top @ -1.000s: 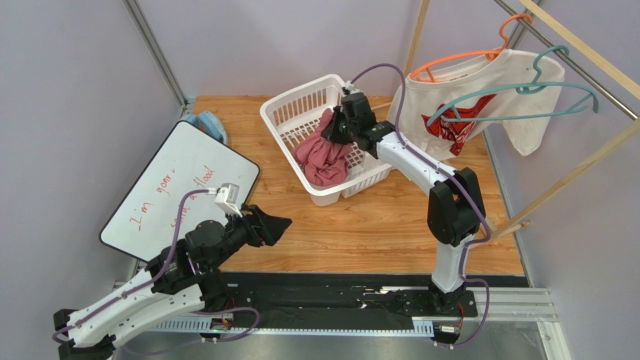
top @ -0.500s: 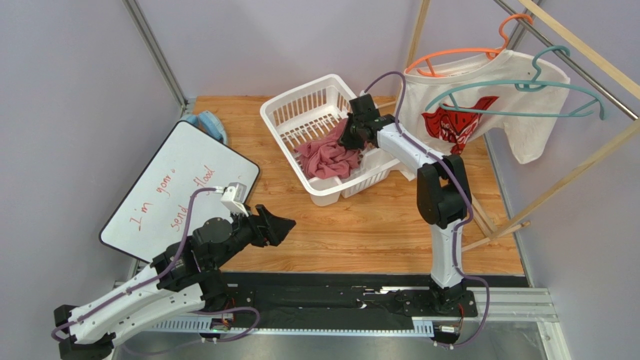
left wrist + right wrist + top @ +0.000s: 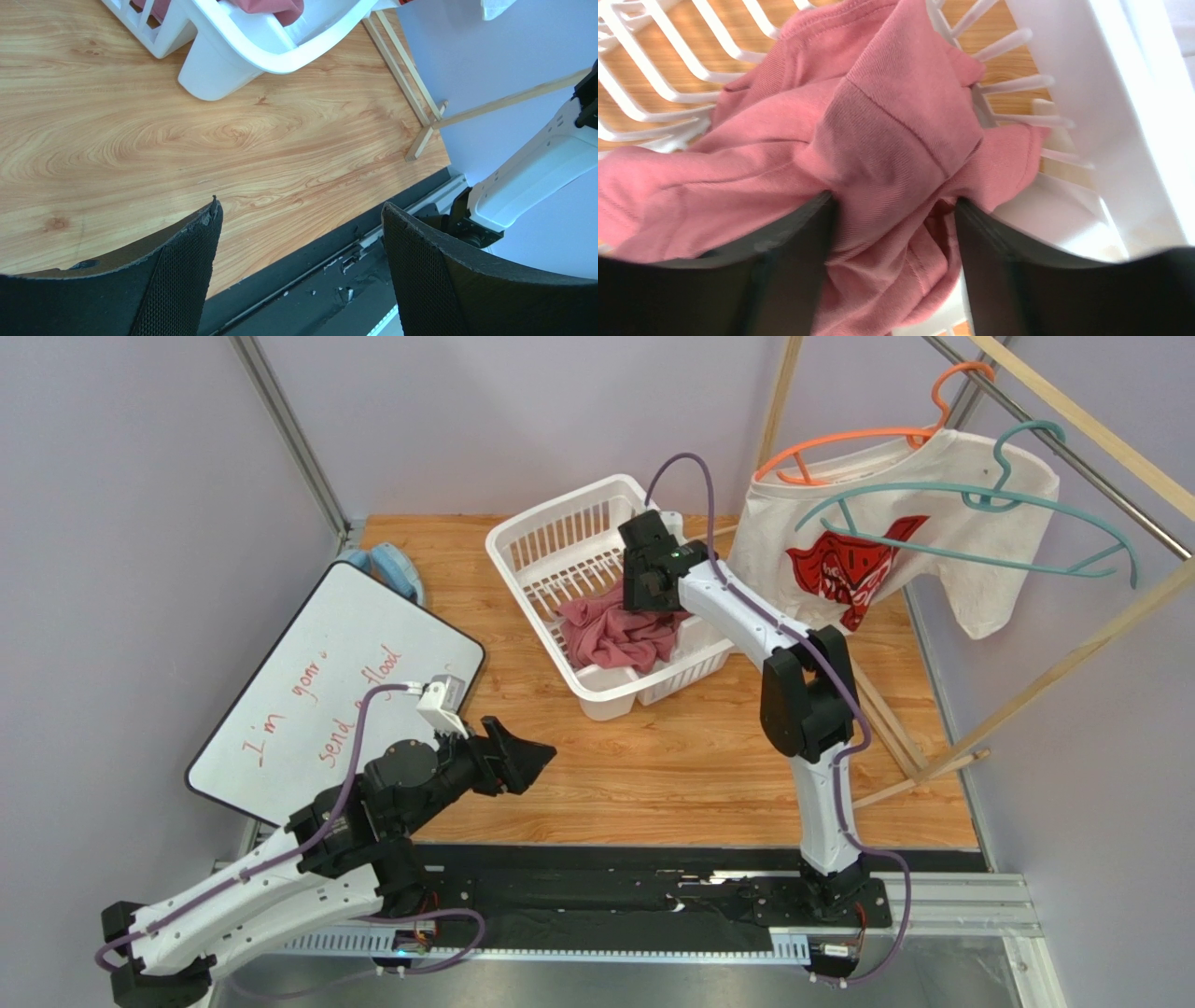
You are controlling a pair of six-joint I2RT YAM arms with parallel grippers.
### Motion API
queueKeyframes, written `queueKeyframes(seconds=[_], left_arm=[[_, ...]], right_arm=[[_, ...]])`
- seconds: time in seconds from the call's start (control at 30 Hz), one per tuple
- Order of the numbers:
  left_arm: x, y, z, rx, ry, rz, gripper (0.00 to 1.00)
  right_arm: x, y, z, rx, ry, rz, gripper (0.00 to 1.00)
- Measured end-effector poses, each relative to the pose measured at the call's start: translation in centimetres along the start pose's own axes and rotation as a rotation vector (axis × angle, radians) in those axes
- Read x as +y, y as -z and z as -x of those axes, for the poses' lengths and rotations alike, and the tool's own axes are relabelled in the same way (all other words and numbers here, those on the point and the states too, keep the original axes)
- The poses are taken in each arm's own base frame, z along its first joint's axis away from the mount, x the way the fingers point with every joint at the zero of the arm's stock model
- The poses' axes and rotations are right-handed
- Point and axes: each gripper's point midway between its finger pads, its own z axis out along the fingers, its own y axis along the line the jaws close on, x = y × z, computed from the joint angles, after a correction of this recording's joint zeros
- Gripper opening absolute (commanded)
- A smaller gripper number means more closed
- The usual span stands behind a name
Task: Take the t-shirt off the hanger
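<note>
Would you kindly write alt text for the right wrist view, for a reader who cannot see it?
Close view from the right gripper: its two dark fingers straddle a bunched fold of a dusty-red t-shirt lying crumpled in a white slatted plastic basket. Wooden tabletop shows through the basket's slats.
</note>
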Motion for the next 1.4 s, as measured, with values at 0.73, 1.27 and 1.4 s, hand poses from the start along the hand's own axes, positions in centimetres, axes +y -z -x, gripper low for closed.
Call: queueKeyframes(seconds=[0.73, 1.27, 1.4], left_arm=[[0.1, -1.7, -2.1, 0.058, -0.007, -0.010, 0.89], [4.8, -4.0, -9.8, 0.164, 0.024, -0.003, 0.94], [5.1, -4.5, -10.8, 0.145, 0.038, -0.056, 0.95]], right_arm=[[1.4, 19.8, -7.1, -0.173, 0.204, 0.179, 1.00], [-3.0, 19.6, -24.5, -0.320, -0.249, 0.798, 1.00], [-4.6, 21.3, -23.2, -0.407, -0.434, 0.867, 1.00]])
